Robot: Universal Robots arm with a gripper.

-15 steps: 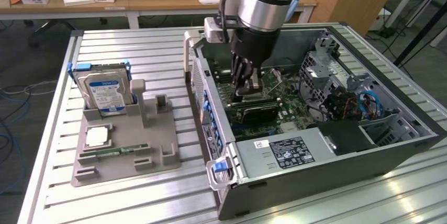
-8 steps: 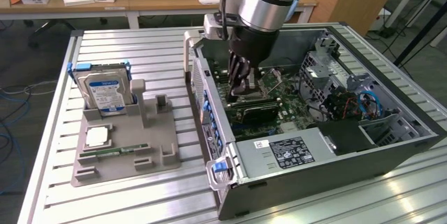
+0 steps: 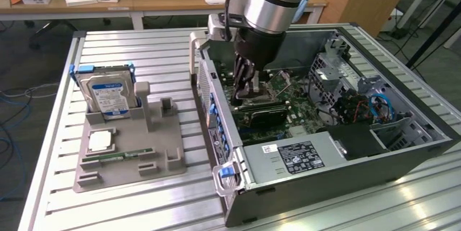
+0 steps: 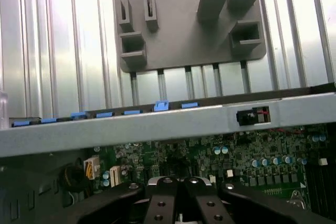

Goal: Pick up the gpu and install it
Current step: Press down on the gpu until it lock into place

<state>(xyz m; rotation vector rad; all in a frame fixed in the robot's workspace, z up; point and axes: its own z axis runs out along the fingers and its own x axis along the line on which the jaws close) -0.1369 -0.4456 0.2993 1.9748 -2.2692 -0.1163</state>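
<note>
The arm reaches down into the open computer case (image 3: 288, 150), which lies on its side on the slatted desk (image 3: 144, 47); the gripper (image 3: 249, 93) is low over the motherboard (image 3: 288, 107), its fingers drawn together; in the wrist view the gripper (image 4: 178, 203) shows its black linkages folded close above the green board (image 4: 210, 153), beyond the case's grey side wall (image 4: 157, 124). The gpu (image 3: 263, 113) appears as a dark flat card lying along the motherboard just below the fingertips; the fingers are not clamped on its edge; whether they are pressing against it I cannot tell, since the fingertips hide the contact.

Beside the case on the exterior view's left stands the grey parts holder (image 3: 129, 155) with the hard drive (image 3: 108, 96) upright in its blue frame, a CPU (image 3: 99, 142) and a RAM stick (image 3: 119, 156) lying in their places; the tall slot next to the drive is empty.

My judgement: the pick-up is done and the installing step is in hand; the card must stay square to its slot and be pressed straight and evenly; a tilt could jam the connector.
</note>
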